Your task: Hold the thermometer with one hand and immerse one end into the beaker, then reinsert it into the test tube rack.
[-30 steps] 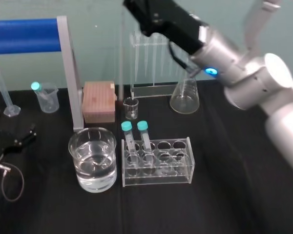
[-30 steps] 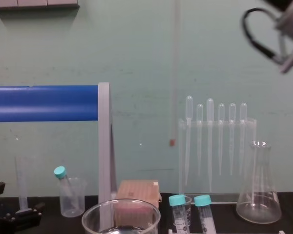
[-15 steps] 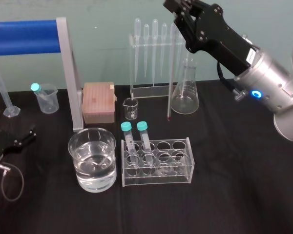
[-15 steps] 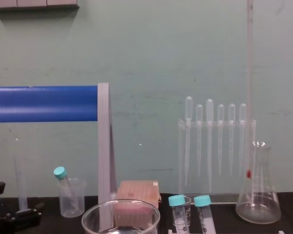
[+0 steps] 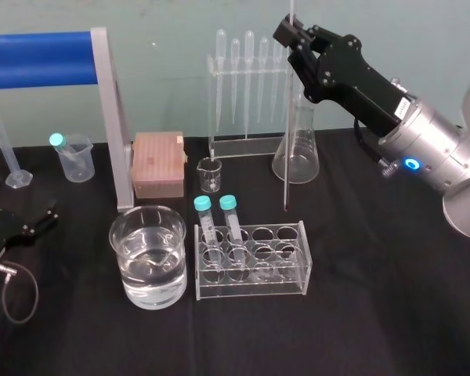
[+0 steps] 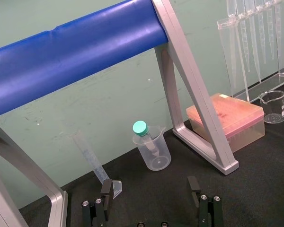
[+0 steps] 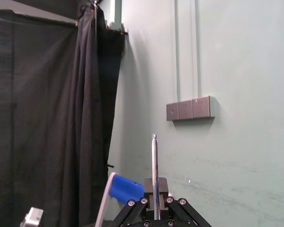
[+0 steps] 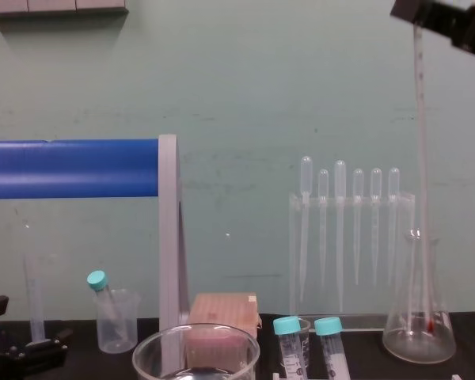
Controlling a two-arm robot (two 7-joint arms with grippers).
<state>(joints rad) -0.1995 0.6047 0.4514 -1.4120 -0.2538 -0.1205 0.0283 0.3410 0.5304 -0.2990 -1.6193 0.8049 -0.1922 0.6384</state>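
Right end effector (image 5: 292, 39) is clamped on the thermometer (image 5: 287, 133). The rod hangs near plumb, its red tip apparently clear of the desk (image 5: 376, 313), about 1 o'clock from the test tube rack (image 5: 294, 274). I'd centre it over a free hole, then lower slowly — thin glass, no side load. Left end effector (image 6: 149, 208) sits spread open at 9 o'clock. Count: one thermometer, three beakers (image 5: 129, 270), one rack, two capped tubes (image 5: 204, 205), five pipettes (image 5: 249, 70).
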